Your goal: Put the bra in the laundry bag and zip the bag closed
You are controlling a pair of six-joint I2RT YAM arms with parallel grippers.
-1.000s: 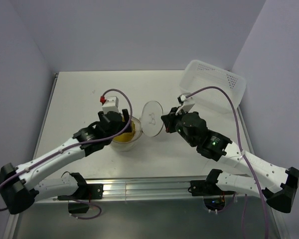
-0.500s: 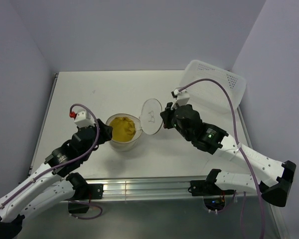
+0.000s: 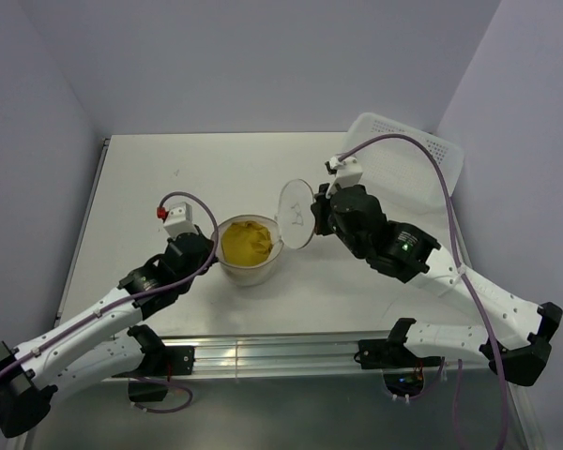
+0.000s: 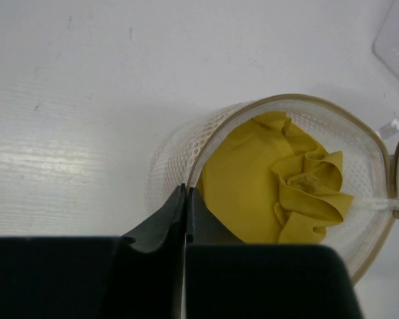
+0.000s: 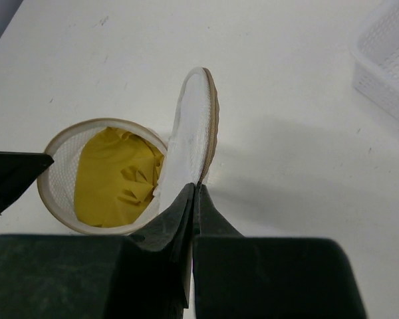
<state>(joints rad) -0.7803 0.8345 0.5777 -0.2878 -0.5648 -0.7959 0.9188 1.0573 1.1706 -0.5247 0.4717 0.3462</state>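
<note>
Your left gripper [image 4: 185,194] had its fingers pressed together, with the near rim of the laundry bag [image 4: 175,151] pinched at their tips. Beyond the fingertips and to their right the bag's round mouth lay open. The bra [image 4: 274,183] sat crumpled inside it, filling most of the opening and lying below the rim. The mesh wall showed to the left of the fingertips, resting on the table [image 4: 66,100]. A corner of the white basket [image 4: 398,36] appeared far beyond the fingers on the right.

Your right gripper [image 5: 193,191] had its fingers shut too, clamped on the lower edge of the flap lid [image 5: 196,123]. The lid stood up nearly edge-on, straight ahead of the tips. To the left of those fingers you had the open mouth of the bag with the yellow fabric in it. At the far left, the dark tip of the left gripper met the opposite side of the rim. The basket lay well off to the right of the fingers, apart from the bag. The zip was not closed, and I could not make out its pulls.
</note>
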